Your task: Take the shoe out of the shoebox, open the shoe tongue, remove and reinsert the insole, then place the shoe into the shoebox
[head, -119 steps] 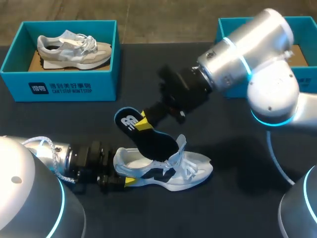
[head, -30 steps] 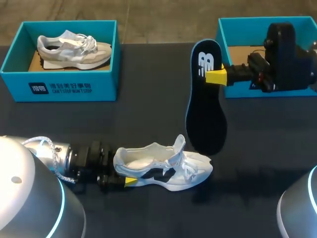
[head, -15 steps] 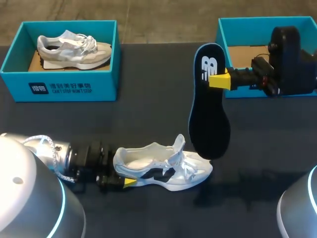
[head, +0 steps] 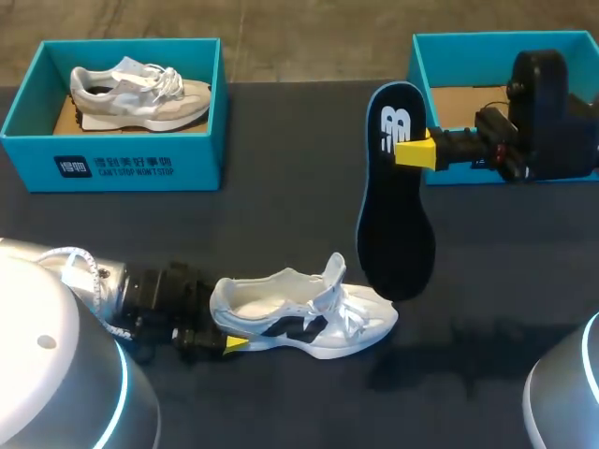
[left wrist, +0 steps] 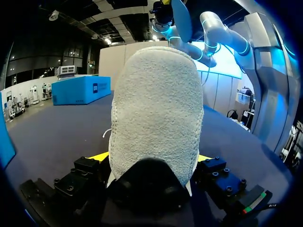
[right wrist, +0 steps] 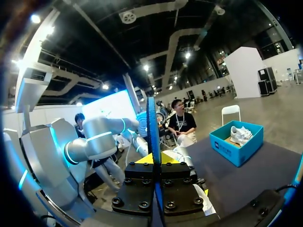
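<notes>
A: Where is the shoe right now?

B: The white shoe (head: 304, 323) is out of any box. It lies on its sole on the dark tabletop (head: 281, 206), toe toward my right side. My left gripper (head: 227, 342) is at its heel, pinching it from both sides. In the left wrist view the heel (left wrist: 156, 109) fills the space between the two yellow tips.

A: And the insole?

B: The insole (head: 393, 215) is out of the shoe. It hangs upright in the air just past the shoe's toe end, heel end up. I cannot tell whether its lower end touches the shoe. My right gripper (head: 412, 150) is clamped on it near the upper end, and the right wrist view shows the insole (right wrist: 152, 127) edge-on between the closed fingers.

A: What sits farther back?

B: Well beyond the shoe's heel side stands a teal shoebox (head: 201, 154) holding a grey shoe (head: 140, 94). Beyond the toe side, behind the right gripper, is a second teal shoebox (head: 468, 56). Its brown floor shows.
</notes>
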You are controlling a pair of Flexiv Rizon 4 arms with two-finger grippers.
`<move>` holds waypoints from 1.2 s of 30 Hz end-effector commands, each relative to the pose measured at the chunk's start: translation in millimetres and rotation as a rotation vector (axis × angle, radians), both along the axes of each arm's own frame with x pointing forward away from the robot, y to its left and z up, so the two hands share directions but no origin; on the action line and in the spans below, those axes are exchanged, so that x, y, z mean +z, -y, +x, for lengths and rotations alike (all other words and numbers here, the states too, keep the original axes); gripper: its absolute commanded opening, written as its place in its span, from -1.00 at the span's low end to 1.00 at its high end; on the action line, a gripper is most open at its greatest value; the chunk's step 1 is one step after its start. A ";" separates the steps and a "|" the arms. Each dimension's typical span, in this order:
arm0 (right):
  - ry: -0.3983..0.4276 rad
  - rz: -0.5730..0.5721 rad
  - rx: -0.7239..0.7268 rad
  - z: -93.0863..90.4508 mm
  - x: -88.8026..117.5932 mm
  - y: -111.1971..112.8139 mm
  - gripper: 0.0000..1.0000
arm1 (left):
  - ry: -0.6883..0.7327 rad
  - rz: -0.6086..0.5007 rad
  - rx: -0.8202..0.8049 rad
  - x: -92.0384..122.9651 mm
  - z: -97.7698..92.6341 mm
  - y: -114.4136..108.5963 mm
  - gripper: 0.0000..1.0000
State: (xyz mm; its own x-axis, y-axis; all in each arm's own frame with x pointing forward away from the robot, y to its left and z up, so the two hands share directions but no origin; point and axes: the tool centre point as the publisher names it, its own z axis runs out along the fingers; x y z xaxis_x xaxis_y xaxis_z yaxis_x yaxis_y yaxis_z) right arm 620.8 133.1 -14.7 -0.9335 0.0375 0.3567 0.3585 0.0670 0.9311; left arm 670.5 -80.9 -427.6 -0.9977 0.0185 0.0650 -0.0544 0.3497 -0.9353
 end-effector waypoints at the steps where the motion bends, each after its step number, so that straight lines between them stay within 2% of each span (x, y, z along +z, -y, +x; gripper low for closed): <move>1: 0.000 0.000 -0.001 0.2 -0.7 -1.7 -1.00 | 0.008 0.015 0.004 4.9 -0.7 -11.6 1.00; 12: 0.000 0.000 -0.001 0.2 -0.7 -1.7 -1.00 | 0.009 0.121 -0.019 11.2 7.4 -12.2 1.00; 23: 0.000 0.000 -0.001 0.2 -0.7 -1.7 -1.00 | 0.007 0.228 -0.047 18.3 5.7 -12.9 1.00; 36: 0.000 0.000 -0.001 0.2 -0.7 -1.7 -1.00 | 0.008 0.387 -0.043 37.2 2.8 -29.8 1.00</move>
State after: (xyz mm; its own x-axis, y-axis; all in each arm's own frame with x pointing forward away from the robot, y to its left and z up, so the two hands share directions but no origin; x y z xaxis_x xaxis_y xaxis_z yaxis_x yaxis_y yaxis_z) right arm 620.8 133.1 -14.8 -0.9335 0.0375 0.3566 0.3584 0.0669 0.9312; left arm 679.1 -55.5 -402.8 -0.9974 0.0385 0.0603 -0.0231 0.6244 -0.7808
